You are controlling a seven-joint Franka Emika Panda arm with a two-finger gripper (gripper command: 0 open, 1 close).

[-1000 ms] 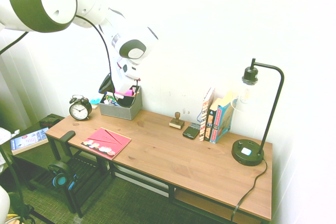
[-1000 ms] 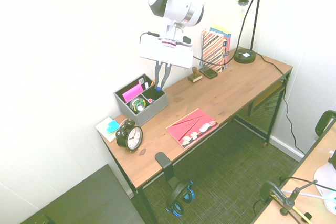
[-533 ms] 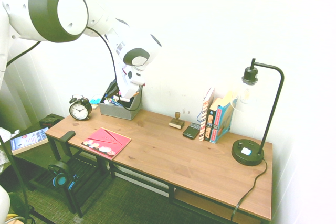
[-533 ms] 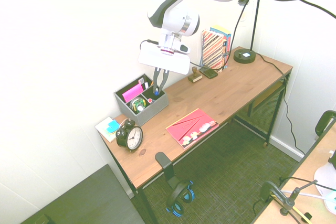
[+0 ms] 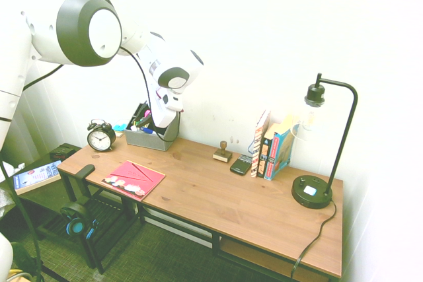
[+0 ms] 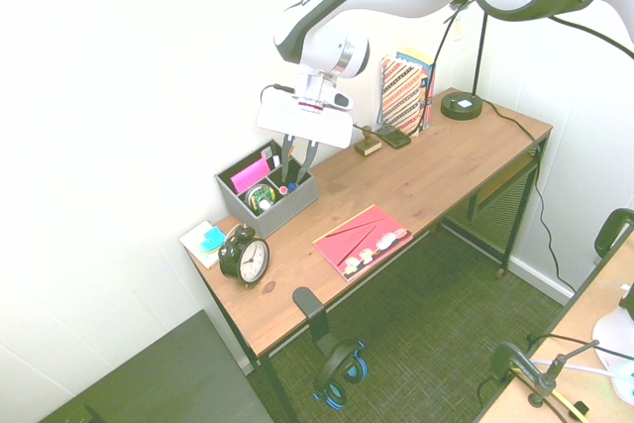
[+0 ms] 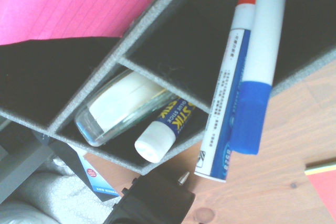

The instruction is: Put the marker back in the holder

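Below my parted fingers [image 6: 293, 181], the grey, fabric-textured holder [image 6: 287, 213] spreads its boxy compartments; inside one, the marker [image 7: 260, 61] shows a smooth white barrel and blue cap beside a red-ended, printed marker [image 7: 226, 98]. Its long axis slants steeply, cap end up toward me.

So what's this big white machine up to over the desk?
A robot arm is putting a marker back in its holder. Its jaws are spread apart, down at the grey desk organizer, around the blue end of the white marker. That marker seems to be loose in the organizer, leaning beside another marker with a red end. So the job looks all but done; the arm will probably back away next. The alarm clock stands next to the organizer.
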